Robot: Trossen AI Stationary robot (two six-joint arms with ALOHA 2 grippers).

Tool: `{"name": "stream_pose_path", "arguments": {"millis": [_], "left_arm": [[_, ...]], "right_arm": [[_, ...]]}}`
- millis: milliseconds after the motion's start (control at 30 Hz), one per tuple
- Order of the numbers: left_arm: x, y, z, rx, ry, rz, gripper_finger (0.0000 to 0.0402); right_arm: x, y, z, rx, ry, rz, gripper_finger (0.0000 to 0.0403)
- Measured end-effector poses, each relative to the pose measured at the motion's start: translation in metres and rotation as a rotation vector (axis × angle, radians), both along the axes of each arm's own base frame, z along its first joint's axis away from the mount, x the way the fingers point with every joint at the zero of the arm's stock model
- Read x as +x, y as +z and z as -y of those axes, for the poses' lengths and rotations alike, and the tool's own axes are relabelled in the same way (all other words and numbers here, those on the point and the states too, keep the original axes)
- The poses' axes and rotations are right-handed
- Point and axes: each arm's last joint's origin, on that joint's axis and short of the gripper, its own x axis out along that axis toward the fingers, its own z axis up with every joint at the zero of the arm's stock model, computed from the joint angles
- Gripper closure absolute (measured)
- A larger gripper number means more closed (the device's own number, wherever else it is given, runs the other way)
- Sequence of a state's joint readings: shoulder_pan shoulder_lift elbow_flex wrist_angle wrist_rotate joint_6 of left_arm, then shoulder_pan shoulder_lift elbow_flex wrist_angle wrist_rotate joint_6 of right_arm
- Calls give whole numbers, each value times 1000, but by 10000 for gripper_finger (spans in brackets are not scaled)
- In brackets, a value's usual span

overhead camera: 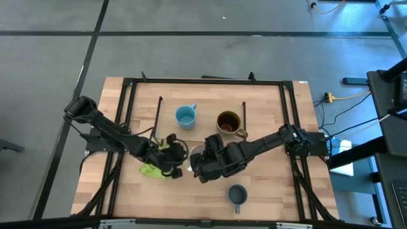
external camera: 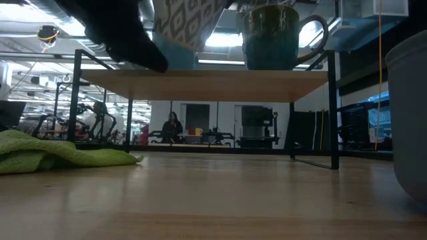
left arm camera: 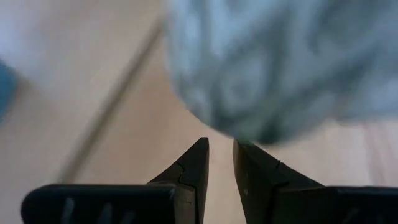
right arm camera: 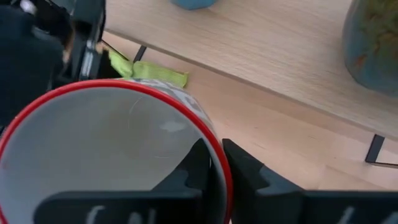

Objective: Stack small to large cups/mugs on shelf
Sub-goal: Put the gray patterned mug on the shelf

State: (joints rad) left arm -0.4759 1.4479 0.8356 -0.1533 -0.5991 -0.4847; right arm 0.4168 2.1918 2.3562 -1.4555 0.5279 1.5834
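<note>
The right claw [right arm camera: 214, 163] is pinched on the rim of a white, red-edged mug with a grey pattern [right arm camera: 112, 149], one finger inside the wall and one outside; that rim grip leaves the base free, probably so it can be set down or nested. In the high view this pair sits at centre frame, just in front of the shelf. The left claw [left arm camera: 219, 163] hangs just beside the mug's patterned wall [left arm camera: 273, 68], fingers nearly together with a narrow gap and nothing between them, so it is empty, but moving.

The low light-wood shelf with thin black wire ends [overhead camera: 203, 105] carries a glossy light blue mug [overhead camera: 185, 116] and, right of it, a larger brown glazed mug with a dark inside [overhead camera: 229, 123], both upright and apart. A matte grey-blue mug [overhead camera: 237, 194] stands alone on the pale wooden surface [overhead camera: 273, 191], lower centre, well apart from the shelf. A crumpled green cloth [overhead camera: 152, 169] lies soft and folded under the left arm.

No mugs are nested yet, so the stacking looks barely begun.
</note>
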Motion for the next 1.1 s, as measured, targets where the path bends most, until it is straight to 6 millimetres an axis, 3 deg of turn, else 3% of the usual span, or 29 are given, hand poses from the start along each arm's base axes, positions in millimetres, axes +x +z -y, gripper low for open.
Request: {"name": "stream_pose_path", "arguments": {"millis": [1100], "left_arm": [[8,6,-4,-89,20,77,333]], "right_arm": [[-3,7,31,-105,-39,-64,373]]}}
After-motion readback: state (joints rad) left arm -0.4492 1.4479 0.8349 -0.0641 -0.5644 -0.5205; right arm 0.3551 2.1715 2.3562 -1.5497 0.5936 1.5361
